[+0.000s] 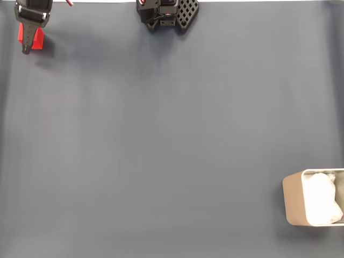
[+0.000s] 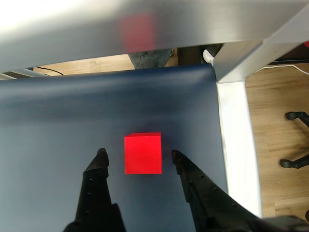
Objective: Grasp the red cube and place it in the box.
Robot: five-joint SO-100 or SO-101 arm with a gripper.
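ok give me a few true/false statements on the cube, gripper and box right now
1. The gripper is open, a finger on each side of the red cube in the wrist view. True.
2. The red cube is inside the box. False: it sits on the dark mat, far from the box.
3. The box holds white lining. True.
4. In the fixed view the box is at top left. False: it is at bottom right.

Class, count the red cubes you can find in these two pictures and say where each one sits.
1. The red cube sits on the dark mat between the open claw fingertips, at the fixed view's top-left corner.
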